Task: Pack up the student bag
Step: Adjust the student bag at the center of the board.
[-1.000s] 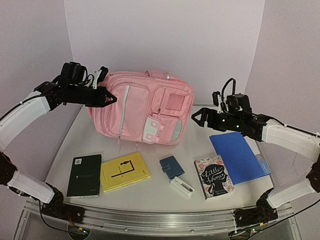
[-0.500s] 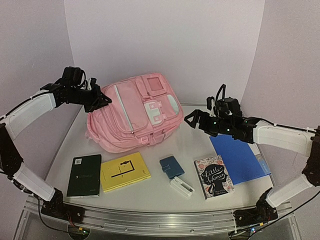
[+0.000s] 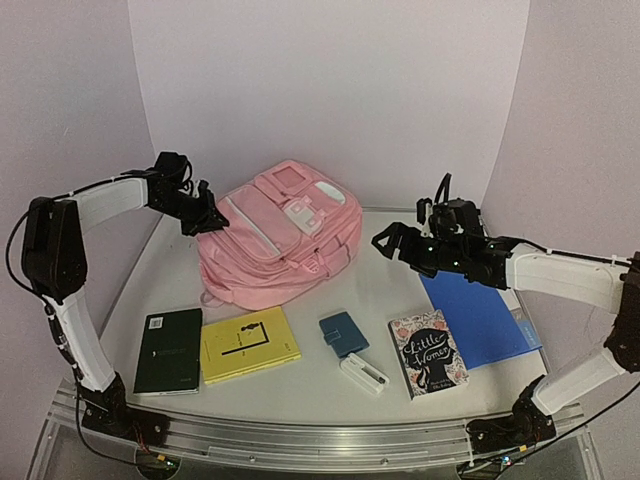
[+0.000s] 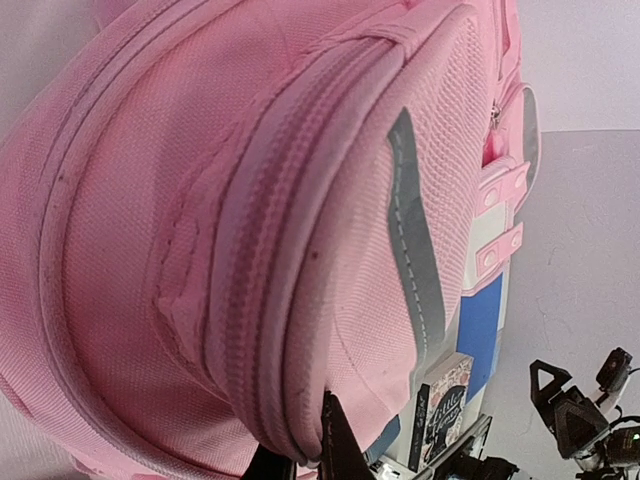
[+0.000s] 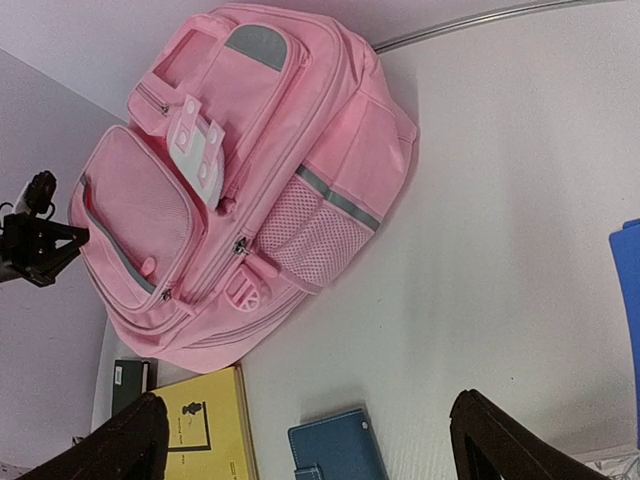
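Observation:
The student bag (image 3: 275, 245) is a large pink backpack lying left of centre on the table, front pockets and grey strips facing up. My left gripper (image 3: 206, 220) is at its left end, shut on the fabric edge by the zip. In the left wrist view the bag (image 4: 250, 200) fills the frame and the dark fingers (image 4: 340, 445) pinch its seam at the bottom. My right gripper (image 3: 385, 240) hangs open to the right of the bag, apart from it. Its wrist view shows the bag (image 5: 230, 190) ahead, with nothing between the spread fingers of the right gripper (image 5: 305, 405).
Along the front of the table lie a dark green notebook (image 3: 168, 350), a yellow book (image 3: 248, 343), a blue wallet (image 3: 343, 333), a small white case (image 3: 363, 374) and a "Little Women" book (image 3: 427, 352). A blue folder (image 3: 478, 312) lies under the right arm.
The bag has swung round from standing with its front towards the camera to lying with its pockets up, held by my left gripper throughout. My right gripper has shifted slightly left.

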Robot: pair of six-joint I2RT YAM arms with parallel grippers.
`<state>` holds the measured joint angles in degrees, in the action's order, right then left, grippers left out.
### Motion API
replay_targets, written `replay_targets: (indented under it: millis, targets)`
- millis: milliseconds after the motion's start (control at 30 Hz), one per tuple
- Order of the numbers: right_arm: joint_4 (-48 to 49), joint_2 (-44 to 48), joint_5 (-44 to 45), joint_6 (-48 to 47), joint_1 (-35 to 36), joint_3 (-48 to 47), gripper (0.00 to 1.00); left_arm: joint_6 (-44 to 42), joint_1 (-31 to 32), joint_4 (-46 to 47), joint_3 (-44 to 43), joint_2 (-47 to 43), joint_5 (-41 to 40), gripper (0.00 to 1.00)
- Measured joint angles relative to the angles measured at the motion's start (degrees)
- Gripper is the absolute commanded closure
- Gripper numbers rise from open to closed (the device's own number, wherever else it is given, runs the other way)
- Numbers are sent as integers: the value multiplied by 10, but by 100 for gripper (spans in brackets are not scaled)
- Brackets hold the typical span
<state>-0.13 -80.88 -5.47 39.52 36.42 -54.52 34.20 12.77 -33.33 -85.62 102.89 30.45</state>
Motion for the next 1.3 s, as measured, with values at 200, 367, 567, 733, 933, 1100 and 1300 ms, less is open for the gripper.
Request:
replay_targets:
  millis: [200,367,567,733,933,1100,1300]
  targets:
    - [0,0,-5,-18,5,0,5,-49,5,3,-60,91,60,100]
    - [-4,7,-10,-49,40,0,5,-76,44,2,-124,154,70,100]
    - [-4,9,0,-51,47,4,9,-77,91,9,-145,172,71,66]
    - [-7,9,18,-47,47,20,18,-88,96,2,-127,149,41,39]
    - [-16,7,25,-54,48,22,29,-77,90,7,-33,30,-23,22]
    - [-20,-13,27,-61,51,22,32,-42,89,30,75,-66,-46,17]
    - [-41,-53,36,-39,54,22,32,-9,89,48,120,-50,-48,21]
